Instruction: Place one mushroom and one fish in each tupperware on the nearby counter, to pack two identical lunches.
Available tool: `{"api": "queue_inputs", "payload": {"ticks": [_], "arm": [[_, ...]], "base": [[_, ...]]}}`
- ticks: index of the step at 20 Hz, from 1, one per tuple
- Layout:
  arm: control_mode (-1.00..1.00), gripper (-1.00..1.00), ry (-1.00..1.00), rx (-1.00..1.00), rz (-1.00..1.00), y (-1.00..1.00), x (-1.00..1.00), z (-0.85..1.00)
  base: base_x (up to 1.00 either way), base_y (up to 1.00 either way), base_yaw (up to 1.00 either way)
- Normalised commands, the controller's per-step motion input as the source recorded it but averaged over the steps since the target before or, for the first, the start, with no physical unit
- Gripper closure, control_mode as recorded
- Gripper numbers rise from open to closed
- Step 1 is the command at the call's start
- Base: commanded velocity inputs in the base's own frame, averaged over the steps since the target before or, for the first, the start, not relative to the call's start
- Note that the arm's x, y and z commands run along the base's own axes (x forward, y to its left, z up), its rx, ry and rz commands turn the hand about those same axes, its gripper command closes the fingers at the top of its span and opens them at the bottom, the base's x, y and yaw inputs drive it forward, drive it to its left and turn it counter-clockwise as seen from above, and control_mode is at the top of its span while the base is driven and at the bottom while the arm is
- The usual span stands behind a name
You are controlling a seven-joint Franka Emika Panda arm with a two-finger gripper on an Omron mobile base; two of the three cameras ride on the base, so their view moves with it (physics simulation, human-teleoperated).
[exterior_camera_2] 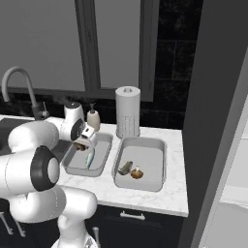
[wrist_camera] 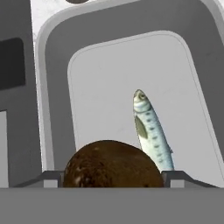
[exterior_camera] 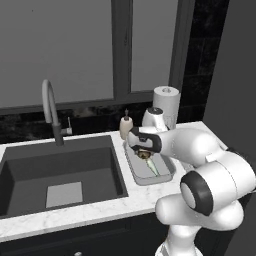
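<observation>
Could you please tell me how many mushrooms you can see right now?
2. One mushroom is held in the gripper above the left tupperware; the other mushroom lies in the right tupperware. None seems hidden.

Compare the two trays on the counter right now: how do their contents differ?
The tray beside the sink holds one fish and no mushroom yet; the tray near the wall holds a fish and a mushroom.

The gripper hangs over the sink-side tray, shut on a mushroom; nothing hangs over the other tray.

Both are matching light-grey rectangular trays, side by side on the white counter.
</observation>
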Motion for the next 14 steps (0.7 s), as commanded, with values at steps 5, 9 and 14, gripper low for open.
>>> {"api": "queue_inputs", "payload": {"ticks": [5,9,14], "arm": [[-1.00,-1.00,0.00,0.00,-0.01,0.00,0.17,0.00],[-1.00,-1.00,0.00,0.01,0.00,0.00,-0.11,0.09],[-1.00,-1.00,-0.24,0.11,0.00,-0.28,-1.00,0.88]], "base": [[0.00,0.00,0.00],[0.00,0.00,0.00],[0.00,0.00,0.00]]}}
